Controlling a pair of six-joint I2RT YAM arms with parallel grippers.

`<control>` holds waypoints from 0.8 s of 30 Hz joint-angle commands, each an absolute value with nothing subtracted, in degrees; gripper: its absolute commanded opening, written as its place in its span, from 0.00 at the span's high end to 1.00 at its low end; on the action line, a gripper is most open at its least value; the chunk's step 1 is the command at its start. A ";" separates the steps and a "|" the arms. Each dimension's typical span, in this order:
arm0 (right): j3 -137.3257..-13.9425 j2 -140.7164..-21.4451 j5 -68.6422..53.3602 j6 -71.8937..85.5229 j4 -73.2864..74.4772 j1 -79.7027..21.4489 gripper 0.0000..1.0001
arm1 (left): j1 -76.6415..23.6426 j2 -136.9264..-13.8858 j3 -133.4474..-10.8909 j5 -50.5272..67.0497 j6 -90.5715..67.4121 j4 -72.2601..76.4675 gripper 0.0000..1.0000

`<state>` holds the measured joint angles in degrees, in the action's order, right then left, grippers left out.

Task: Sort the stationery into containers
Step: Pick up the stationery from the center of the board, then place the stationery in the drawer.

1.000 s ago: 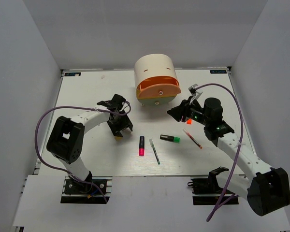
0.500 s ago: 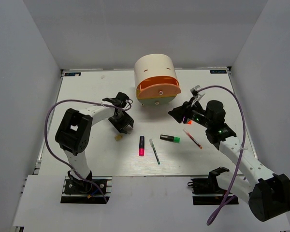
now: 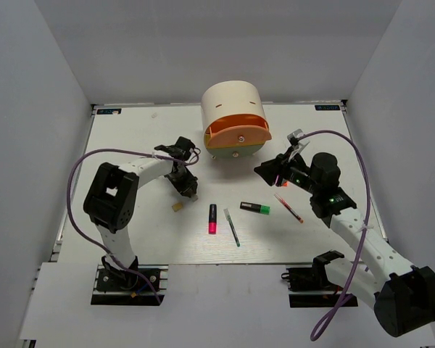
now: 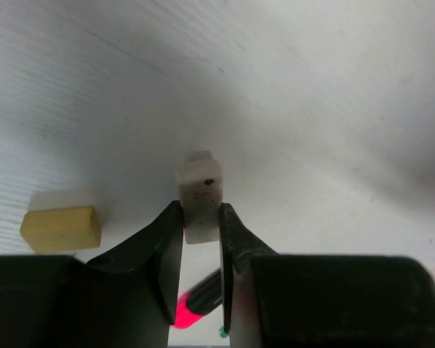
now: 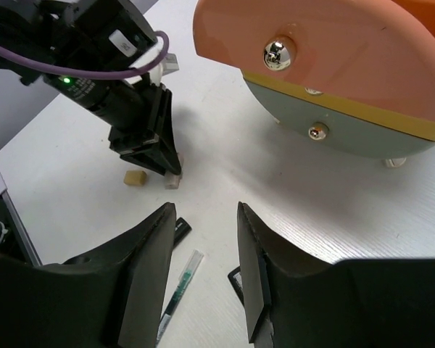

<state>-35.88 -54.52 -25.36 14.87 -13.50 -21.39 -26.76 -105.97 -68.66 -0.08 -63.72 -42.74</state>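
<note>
At the far middle of the white, grey-walled bench (image 3: 130, 138) stood the cream cabinet (image 3: 232, 101); contents of its orange upper drawer (image 5: 341, 65) and grey-green lower drawer (image 5: 362, 138) could not be seen. Right gripper (image 5: 204, 212) hung part open and empty before them. Left gripper (image 4: 201, 217) pinched the white eraser (image 4: 199, 190) on open bench, beige eraser (image 4: 61, 228) just beside.

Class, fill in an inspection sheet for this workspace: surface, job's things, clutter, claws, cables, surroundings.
Surface: white table.
Job's things: cream cabinet, orange drawer jutting out; white eraser in left claw; beige eraser, pink-ended marker, green-ended marker, thin pen, red pen loose on the table.
Clutter: nothing seen.
Claws: left claw shut on white eraser; right claw open, empty.
Cables: left purple cable, right purple cable loop off the arms.
Surroundings: grey walls.
</note>
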 commanded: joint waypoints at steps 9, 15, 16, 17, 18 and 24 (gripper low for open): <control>-34.02 -51.33 -25.49 7.03 -15.38 -21.36 0.50 | -30.41 -80.17 -71.02 2.01 -40.20 -20.06 0.98; -32.96 -50.19 -26.54 5.19 -15.21 -21.27 0.51 | -30.94 -79.45 -74.87 10.54 -27.61 -12.93 0.98; -32.61 -49.75 -26.63 5.01 -15.29 -21.36 0.51 | -30.94 -80.50 -76.71 13.59 -23.42 -12.31 0.98; -32.43 -49.66 -26.80 4.66 -15.21 -21.36 0.51 | -30.94 -81.12 -77.60 15.01 -21.03 -11.43 0.98; -32.17 -49.22 -27.50 3.88 -15.12 -21.36 0.51 | -30.94 -81.82 -79.78 15.99 -18.74 -9.69 0.98; -30.76 -47.64 -29.27 0.80 -15.12 -21.27 0.52 | -30.94 -90.15 -89.19 18.02 -7.83 -5.20 0.97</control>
<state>-31.46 -48.97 -27.66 3.68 -13.45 -21.39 -30.76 -88.31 -84.44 14.76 -16.32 -9.56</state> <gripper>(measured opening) 0.477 0.328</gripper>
